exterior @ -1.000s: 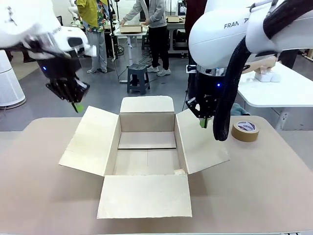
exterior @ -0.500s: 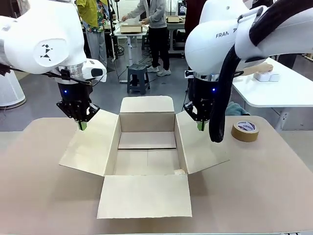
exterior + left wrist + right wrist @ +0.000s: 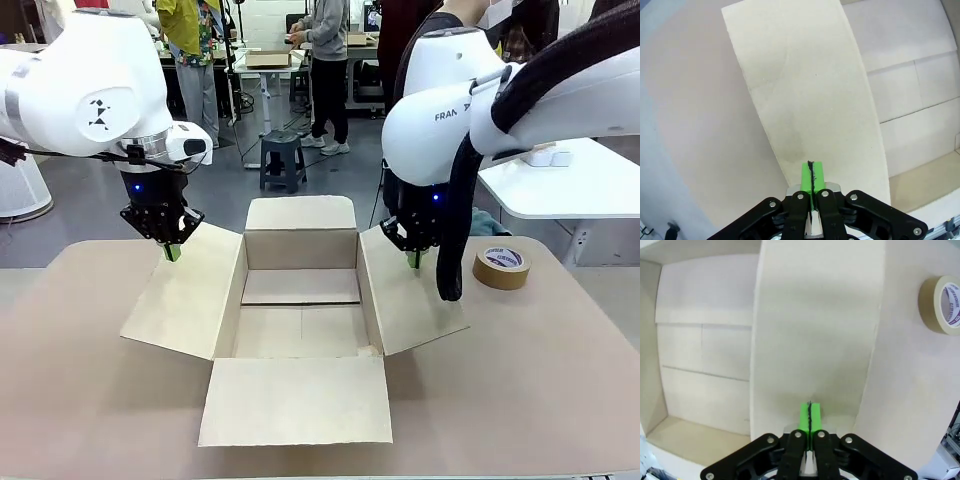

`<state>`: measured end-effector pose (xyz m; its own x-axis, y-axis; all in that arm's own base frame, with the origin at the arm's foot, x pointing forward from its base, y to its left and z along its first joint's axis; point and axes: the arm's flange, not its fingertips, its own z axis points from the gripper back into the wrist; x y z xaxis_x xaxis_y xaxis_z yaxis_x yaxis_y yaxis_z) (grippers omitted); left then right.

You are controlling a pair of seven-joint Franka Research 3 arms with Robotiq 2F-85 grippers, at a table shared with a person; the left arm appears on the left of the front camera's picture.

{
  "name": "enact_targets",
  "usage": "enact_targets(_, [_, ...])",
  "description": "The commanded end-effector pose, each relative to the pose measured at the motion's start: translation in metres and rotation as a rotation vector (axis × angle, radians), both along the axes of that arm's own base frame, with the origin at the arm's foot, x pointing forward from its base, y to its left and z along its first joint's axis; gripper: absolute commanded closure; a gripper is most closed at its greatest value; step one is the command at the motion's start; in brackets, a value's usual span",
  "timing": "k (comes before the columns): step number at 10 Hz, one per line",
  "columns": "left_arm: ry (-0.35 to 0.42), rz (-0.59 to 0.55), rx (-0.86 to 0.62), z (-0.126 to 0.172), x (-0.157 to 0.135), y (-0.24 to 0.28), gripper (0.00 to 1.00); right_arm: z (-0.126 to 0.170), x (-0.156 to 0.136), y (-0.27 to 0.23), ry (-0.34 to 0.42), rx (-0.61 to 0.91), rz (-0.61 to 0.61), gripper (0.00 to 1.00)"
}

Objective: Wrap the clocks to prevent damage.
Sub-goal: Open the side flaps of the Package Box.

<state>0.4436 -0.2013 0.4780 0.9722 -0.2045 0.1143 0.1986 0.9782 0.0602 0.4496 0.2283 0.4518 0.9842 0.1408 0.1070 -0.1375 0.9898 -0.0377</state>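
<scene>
While both grippers were pinched fully shut, green pads pressed together, neither had hold of anything. The left gripper (image 3: 172, 251) hung at the centre left of the front view, tip pointing down at the upper outer corner of the left flap (image 3: 185, 290) of an open cardboard box (image 3: 300, 250). It may have been touching that flap, but the angle left this unclear. In the left wrist view the closed pads aimed straight at the flap's pale surface. The right gripper (image 3: 413, 258) hung at the centre right, tip down over the upper part of the right flap (image 3: 412, 300), likewise closed and empty.

Further out, the box sat in the middle of the frame on a tan table (image 3: 530, 390), all four flaps spread. The near flap (image 3: 295, 400) lay flat toward the bottom edge, and the far flap (image 3: 300, 212) rose behind the back wall. The inside was plain, clean cardboard with faint fold lines across a bare floor. A roll of brown tape (image 3: 501, 266) lay flat at the right, near the right flap but apart from it.

Judging by this, the task had barely begun. The box stood open and ready, but nothing had been wrapped or packed. Where the clocks and any wrapping material were could not be told, so the whole job looked to be ahead.
</scene>
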Motion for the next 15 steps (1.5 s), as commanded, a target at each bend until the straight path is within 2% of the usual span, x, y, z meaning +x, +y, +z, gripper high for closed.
enact_targets(1, [0.002,0.04,-0.023,-0.01,0.007,-0.001,1.0,-0.017,0.002,-0.004,-0.066,-0.026,-0.081,0.99])
enact_targets(6, [0.017,0.102,-0.06,-0.048,0.027,0.012,1.0,-0.057,0.013,-0.004,-0.049,-0.023,-0.089,0.99])
enact_targets(10, [0.078,0.104,-0.096,-0.087,0.035,0.015,1.0,-0.093,0.021,-0.005,0.017,-0.01,-0.077,0.99])
enact_targets(15, [0.095,0.113,-0.081,-0.097,0.038,0.013,1.0,-0.084,0.018,-0.006,0.009,0.01,-0.043,0.99])
